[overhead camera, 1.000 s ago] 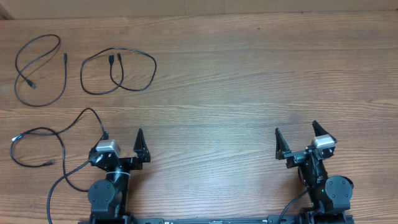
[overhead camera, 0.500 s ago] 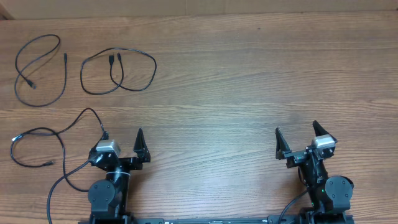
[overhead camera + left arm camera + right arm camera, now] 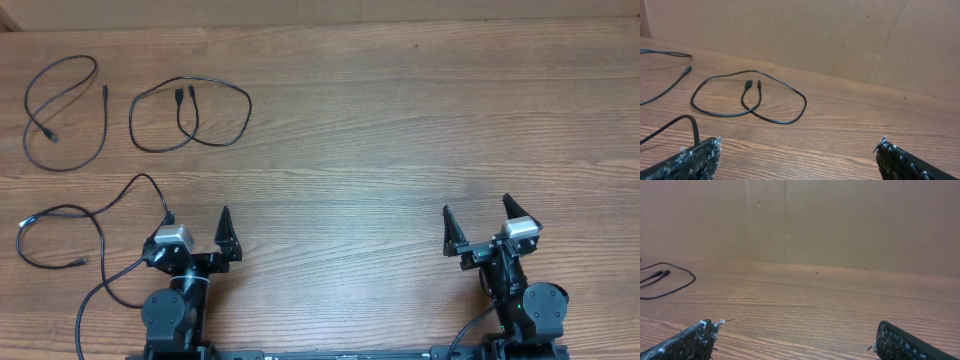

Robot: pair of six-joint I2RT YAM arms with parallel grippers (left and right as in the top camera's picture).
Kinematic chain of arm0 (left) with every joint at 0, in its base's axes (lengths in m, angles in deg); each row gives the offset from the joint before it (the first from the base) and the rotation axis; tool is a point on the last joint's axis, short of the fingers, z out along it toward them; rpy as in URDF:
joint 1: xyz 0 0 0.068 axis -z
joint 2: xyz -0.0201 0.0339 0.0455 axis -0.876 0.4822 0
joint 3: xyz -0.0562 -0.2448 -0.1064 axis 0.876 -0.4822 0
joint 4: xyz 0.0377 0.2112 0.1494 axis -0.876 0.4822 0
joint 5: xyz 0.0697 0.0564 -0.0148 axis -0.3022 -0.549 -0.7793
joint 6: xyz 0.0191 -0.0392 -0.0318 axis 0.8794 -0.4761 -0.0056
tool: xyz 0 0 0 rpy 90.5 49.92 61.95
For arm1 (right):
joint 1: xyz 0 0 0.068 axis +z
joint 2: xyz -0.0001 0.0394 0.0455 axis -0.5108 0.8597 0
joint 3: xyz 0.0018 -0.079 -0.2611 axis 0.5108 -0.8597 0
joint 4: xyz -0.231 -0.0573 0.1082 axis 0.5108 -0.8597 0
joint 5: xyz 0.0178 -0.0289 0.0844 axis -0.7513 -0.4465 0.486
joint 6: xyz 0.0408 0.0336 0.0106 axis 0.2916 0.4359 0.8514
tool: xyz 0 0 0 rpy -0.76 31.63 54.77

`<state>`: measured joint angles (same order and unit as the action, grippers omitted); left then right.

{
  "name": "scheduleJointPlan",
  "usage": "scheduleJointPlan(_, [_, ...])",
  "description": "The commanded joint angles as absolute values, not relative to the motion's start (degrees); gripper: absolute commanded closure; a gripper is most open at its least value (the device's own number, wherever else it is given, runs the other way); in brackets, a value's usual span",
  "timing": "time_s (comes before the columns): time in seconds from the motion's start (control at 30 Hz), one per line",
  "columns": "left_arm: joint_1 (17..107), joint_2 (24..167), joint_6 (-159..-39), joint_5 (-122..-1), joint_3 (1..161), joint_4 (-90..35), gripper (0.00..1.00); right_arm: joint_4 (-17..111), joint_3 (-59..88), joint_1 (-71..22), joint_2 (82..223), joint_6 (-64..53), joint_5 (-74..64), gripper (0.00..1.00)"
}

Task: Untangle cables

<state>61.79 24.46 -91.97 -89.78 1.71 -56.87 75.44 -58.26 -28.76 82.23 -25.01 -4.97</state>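
Note:
Three black cables lie apart on the wooden table at the left. One cable point(image 3: 62, 110) loops at the far left. A second cable point(image 3: 190, 118) loops beside it; it also shows in the left wrist view point(image 3: 747, 97). A third cable point(image 3: 75, 220) lies nearer, its end by my left gripper. My left gripper point(image 3: 197, 228) is open and empty at the front left point(image 3: 797, 150). My right gripper point(image 3: 475, 215) is open and empty at the front right point(image 3: 795, 332).
The wooden table point(image 3: 400, 130) reaches back to a cardboard wall point(image 3: 840, 220). A black arm lead point(image 3: 95, 300) curves beside the left arm's base.

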Motion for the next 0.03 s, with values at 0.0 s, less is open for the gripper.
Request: scheduleJointPlan(0.0, [61.4,24.0,-90.5,-90.1,1.5,-56.9,0.00,75.7,-58.8,-29.0,81.7,-25.3,-5.7,0.00])
